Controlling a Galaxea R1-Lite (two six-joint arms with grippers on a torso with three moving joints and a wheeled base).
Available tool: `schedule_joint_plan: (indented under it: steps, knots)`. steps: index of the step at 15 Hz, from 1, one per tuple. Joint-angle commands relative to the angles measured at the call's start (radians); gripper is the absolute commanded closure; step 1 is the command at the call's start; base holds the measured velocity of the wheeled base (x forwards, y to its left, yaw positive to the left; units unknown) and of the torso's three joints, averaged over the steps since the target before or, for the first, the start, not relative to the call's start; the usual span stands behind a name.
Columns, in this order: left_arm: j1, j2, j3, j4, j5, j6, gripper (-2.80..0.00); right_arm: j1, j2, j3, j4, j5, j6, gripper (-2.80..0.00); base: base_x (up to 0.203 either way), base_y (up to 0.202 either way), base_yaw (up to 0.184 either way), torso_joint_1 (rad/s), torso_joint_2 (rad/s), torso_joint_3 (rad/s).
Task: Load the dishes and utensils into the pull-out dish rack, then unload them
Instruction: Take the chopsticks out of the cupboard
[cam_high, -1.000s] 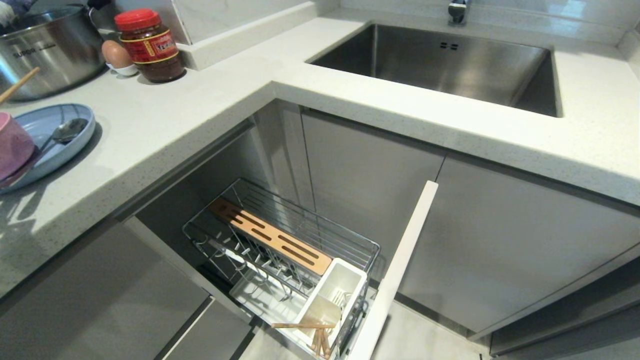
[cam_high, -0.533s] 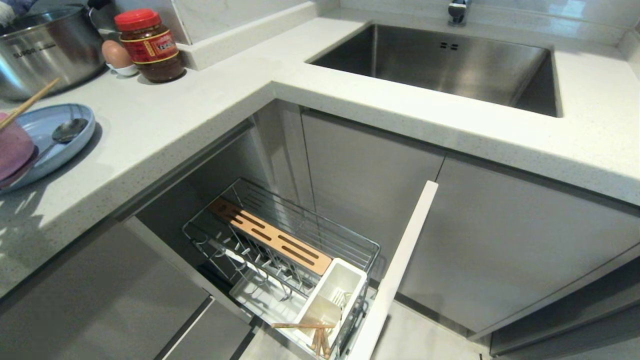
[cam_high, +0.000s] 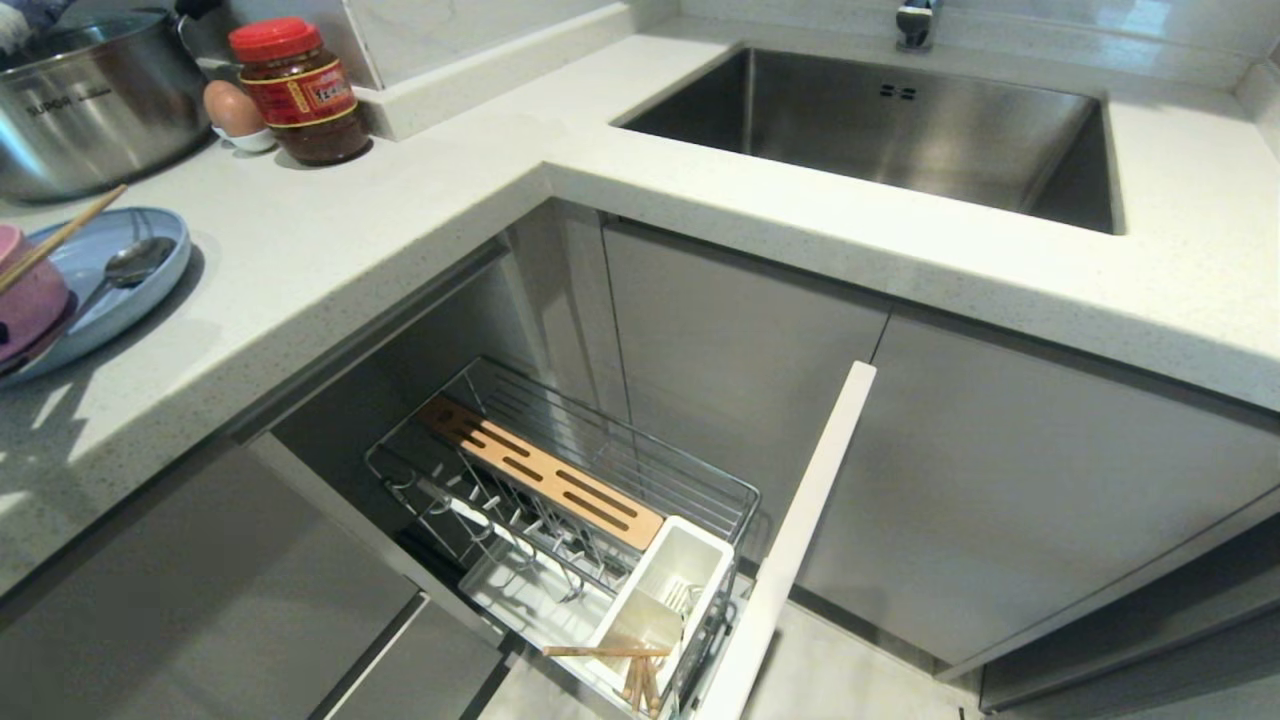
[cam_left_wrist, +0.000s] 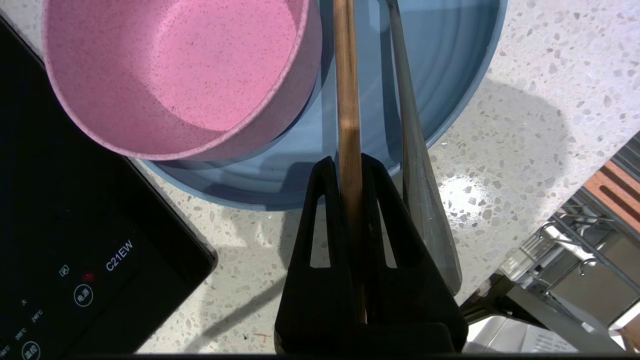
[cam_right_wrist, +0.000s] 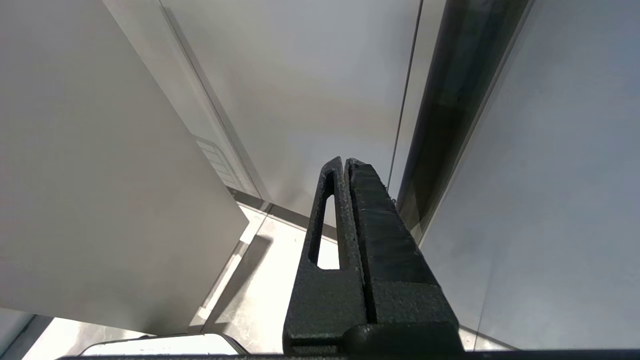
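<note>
My left gripper (cam_left_wrist: 350, 162) is shut on a wooden chopstick (cam_left_wrist: 347, 90) and hangs over the near rim of the light-blue plate (cam_left_wrist: 450, 75). The chopstick runs out over the plate, between the pink bowl (cam_left_wrist: 185, 70) and the silver spoon's handle (cam_left_wrist: 417, 170). In the head view the plate (cam_high: 120, 300), bowl (cam_high: 25, 290), spoon (cam_high: 130, 262) and raised chopstick (cam_high: 60, 235) are at the far left of the counter; the gripper itself is outside that view. The pull-out dish rack (cam_high: 470, 395) stands open below, with wooden sticks (cam_high: 605, 651) at its white cutlery cup (cam_high: 670, 585). My right gripper (cam_right_wrist: 345, 162) is shut on nothing, parked low by cabinet fronts.
A black induction hob (cam_left_wrist: 75, 225) lies beside the plate. A steel pot (cam_high: 90, 95), an egg (cam_high: 232, 108) and a red-lidded jar (cam_high: 300, 90) stand at the back left. The steel sink (cam_high: 900, 130) is at the back right. The open drawer's white front (cam_high: 790, 540) juts out beside the rack.
The held chopstick's far end has swung lower and a little to the right over the plate. The rack and the right arm have not moved.
</note>
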Motion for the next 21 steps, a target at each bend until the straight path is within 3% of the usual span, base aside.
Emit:
schedule_joint_plan:
  steps: [1, 11, 12, 21]
  knots:
    - [0.003, 0.009, 0.001, 0.004, 0.002, 0.000, 0.00, 0.000, -0.004, 0.000, -0.001, 0.000, 0.000, 0.00, 0.000, 0.000, 0.000, 0.000, 0.00, 0.000]
    - [0.021, 0.017, 0.005, 0.004, 0.004, 0.019, 0.00, 0.000, -0.004, 0.000, -0.001, 0.000, 0.000, 0.00, 0.000, 0.000, 0.000, 0.000, 0.00, 0.000]
    - [0.021, 0.017, 0.004, 0.003, 0.004, 0.019, -2.80, 0.000, -0.004, 0.000, -0.001, 0.000, 0.000, 0.00, 0.000, 0.000, 0.000, 0.000, 0.00, 0.000]
    - [0.023, -0.012, -0.003, -0.002, 0.007, 0.013, -2.80, 0.000, -0.004, 0.000, -0.001, 0.000, 0.000, 0.00, 0.000, 0.000, 0.000, 0.000, 0.00, 0.000]
